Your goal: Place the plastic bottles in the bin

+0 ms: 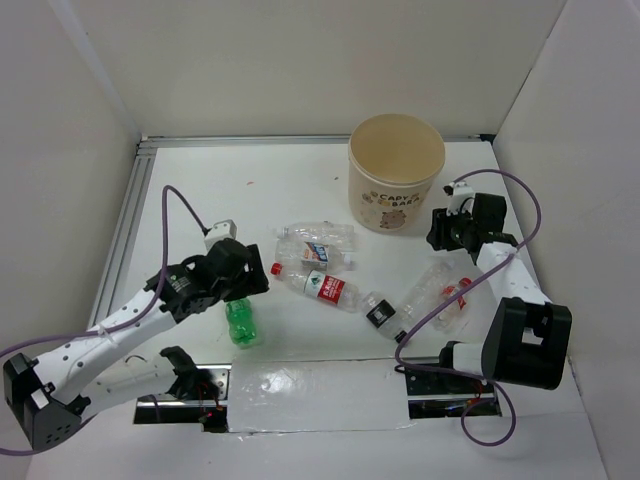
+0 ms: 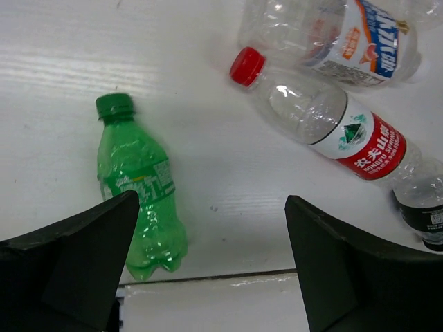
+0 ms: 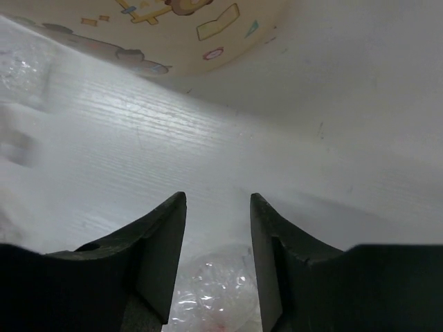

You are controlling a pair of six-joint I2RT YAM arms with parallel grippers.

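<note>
From above, we see the left gripper [image 1: 250, 284] hanging over the white table [image 1: 200, 190]. The green bottle [image 1: 241, 322] lies just beneath it, toward the arm's base. The red-capped bottle [image 1: 322, 286], the blue-labelled bottle [image 1: 318, 243] and the black-labelled bottle [image 1: 381, 313] lie beyond its tips, toward the right arm. The right gripper [image 1: 441, 232] sits just beside the wall of the upright bin [image 1: 395, 208], with a crumpled clear bottle [image 1: 440, 290] lying under its forearm. From the left wrist, we find the fingers [image 2: 76, 263] spread wide with nothing between them; the green bottle is partly hidden behind one finger and the red-capped bottle lies ahead of the other. From the right wrist, we see fingers [image 3: 156, 242] parted by a narrow gap, pinching nothing. The bin stands ahead and off to one side, and the crumpled clear bottle shows low in the gap.
</note>
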